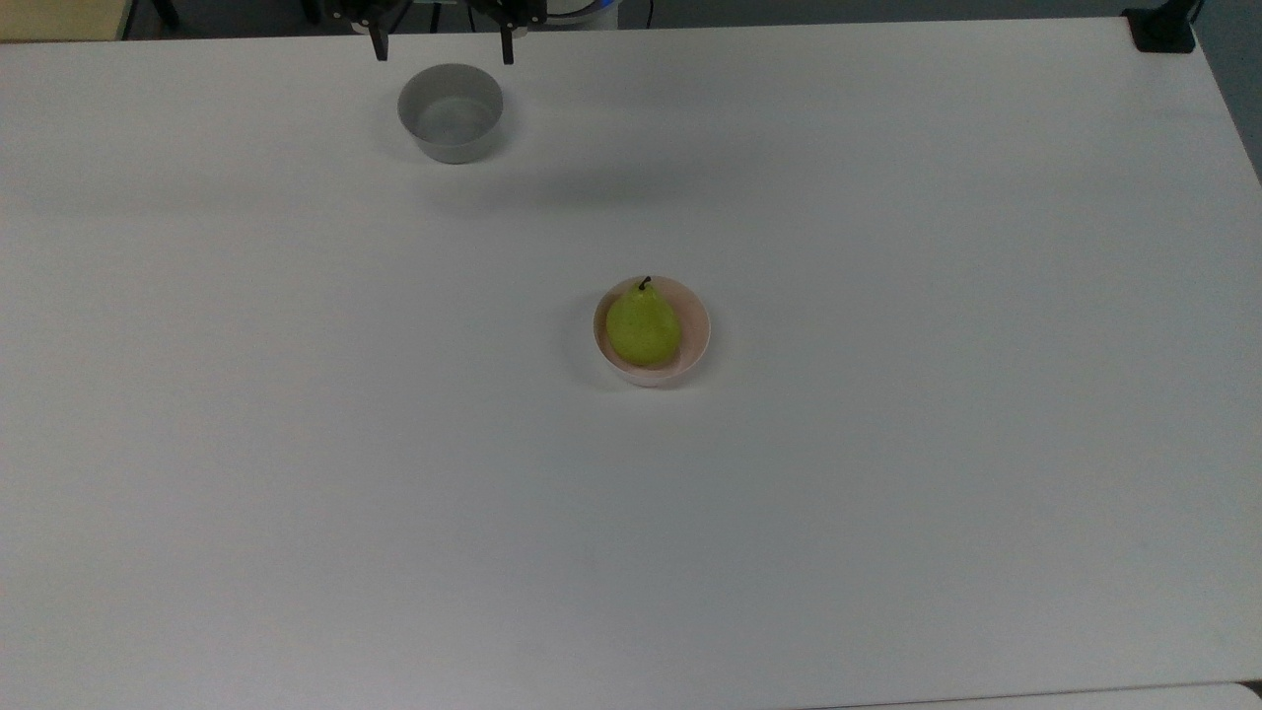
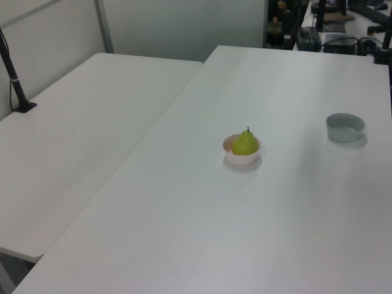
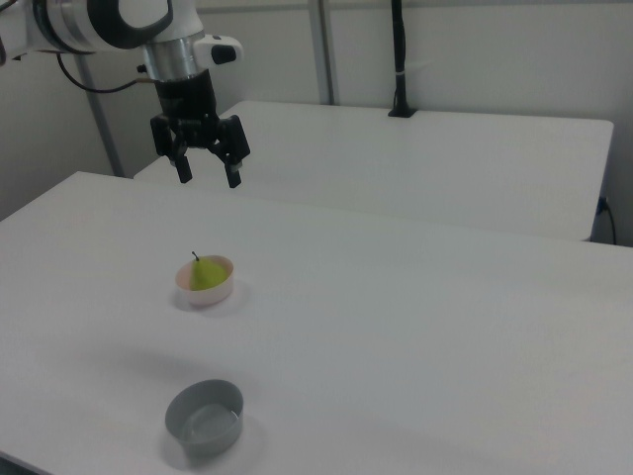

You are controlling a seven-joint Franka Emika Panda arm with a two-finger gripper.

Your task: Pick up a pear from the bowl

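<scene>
A yellow-green pear [image 1: 643, 325] [image 2: 244, 143] [image 3: 205, 274] with a short dark stem lies in a small pale pink bowl [image 1: 694, 340] [image 2: 242, 157] [image 3: 210, 293] near the middle of the white table. My gripper [image 1: 442, 49] [image 3: 210, 176] hangs high in the air, open and holding nothing. In the top view its two dark fingertips [image 1: 380, 47] show at the upper edge, just past the grey bowl. In the right view it hovers well above the pear, a little toward the right view's upper side.
A grey bowl [image 1: 451, 112] [image 2: 345, 127] [image 3: 205, 418] stands apart from the pink one, near the table edge. A second white table [image 2: 73, 141] adjoins with a black post [image 2: 12, 76]. A black clamp [image 1: 1161, 30] sits at the table's corner.
</scene>
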